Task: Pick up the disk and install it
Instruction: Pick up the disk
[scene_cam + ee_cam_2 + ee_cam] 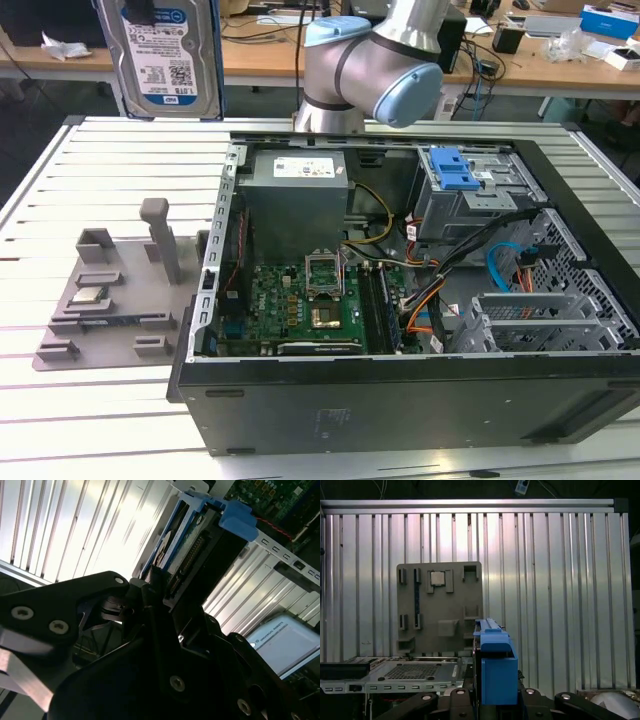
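Blue plastic bracket [240,520] frames what the hand [161,587] carries. The black fingers are clamped on the disk [197,547], which sits edge-on in the second wrist view w/ its connector row toward the cam. In the first wrist view the same bracket stands straight up out of the hand.

Exterior view, clock face laid on the picture: disk [165,60] hangs high at approx. 11 o'clock, label side to the cam and long axis upright. It's well clear of the slatted metal table [100,430]. Grey parts tray [60,345] lies toward 6 o'clock from the disk, w/ the small CPU chip [88,296] resting on it. Arm [370,70] rises at 12 o'clock, behind the open PC case [400,410].

Key relation: from the disk, the case lies toward 4 o'clock. Inside it, the drive cage w/ blue latch [455,170] sits at approx. 2 o'clock, well apart from the disk. Power supply [295,185] is at the case's 11 o'clock and the motherboard [290,300] at approx. 8.

Judgement: pick-up looks done, as the disk is off the tray and in the hand. Install not yet done.
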{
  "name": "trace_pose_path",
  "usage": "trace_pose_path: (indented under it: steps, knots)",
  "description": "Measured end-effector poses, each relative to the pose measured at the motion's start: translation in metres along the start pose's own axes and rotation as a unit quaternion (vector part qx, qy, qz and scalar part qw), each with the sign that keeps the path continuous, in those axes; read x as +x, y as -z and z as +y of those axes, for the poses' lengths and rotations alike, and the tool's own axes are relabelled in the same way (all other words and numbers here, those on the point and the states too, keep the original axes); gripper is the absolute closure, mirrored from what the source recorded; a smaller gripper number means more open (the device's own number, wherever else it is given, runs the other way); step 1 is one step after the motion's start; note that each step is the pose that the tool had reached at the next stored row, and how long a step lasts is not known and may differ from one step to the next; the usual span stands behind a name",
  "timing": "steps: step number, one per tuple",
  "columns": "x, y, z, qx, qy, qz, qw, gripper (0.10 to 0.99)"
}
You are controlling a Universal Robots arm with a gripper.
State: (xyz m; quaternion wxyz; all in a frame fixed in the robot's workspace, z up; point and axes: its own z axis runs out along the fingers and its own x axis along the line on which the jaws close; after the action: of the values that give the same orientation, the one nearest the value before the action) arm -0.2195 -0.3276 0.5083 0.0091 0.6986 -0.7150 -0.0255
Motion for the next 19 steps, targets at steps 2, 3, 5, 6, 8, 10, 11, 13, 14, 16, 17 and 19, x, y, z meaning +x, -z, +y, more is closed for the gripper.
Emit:
trace_pose_path:
  steps: [2, 3, 5, 6, 8, 10, 11, 13, 14, 16, 17, 19]
  knots:
    - [-0.0002, 0.0002, -0.0050, 0.0000, 0.000, 0.0000, 1.0000, 0.722]
    - [-0.0002, 0.0003, -0.0071, 0.0000, 0.000, 0.0000, 1.0000, 0.722]
    - [-0.0004, 0.0007, -0.0140, -0.0002, 0.000, 0.0000, 1.0000, 0.722]
    - [-0.0004, 0.0007, -0.0159, -0.0001, 0.000, 0.0000, 1.0000, 0.722]
    - [-0.0005, 0.0010, -0.0213, -0.0002, 0.000, 0.0000, 1.0000, 0.722]
    - [-0.0006, 0.0012, -0.0253, -0.0003, 0.000, 0.0000, 1.0000, 0.722]
    - [-0.0007, 0.0014, -0.0280, -0.0003, 0.000, 0.0000, 1.0000, 0.722]
    - [-0.0008, 0.0017, -0.0334, -0.0004, 0.000, 0.0000, 1.0000, 0.722]
    - [-0.0008, 0.0017, -0.0353, -0.0004, 0.000, 0.0000, 1.0000, 0.722]
    - [-0.0010, 0.0019, -0.0396, -0.0004, 0.000, 0.0000, 1.0000, 0.722]
    - [-0.0011, 0.0021, -0.0437, -0.0004, 0.000, 0.0000, 1.0000, 0.722]
    - [-0.0012, 0.0023, -0.0485, -0.0005, 0.000, 0.0000, 1.0000, 0.722]
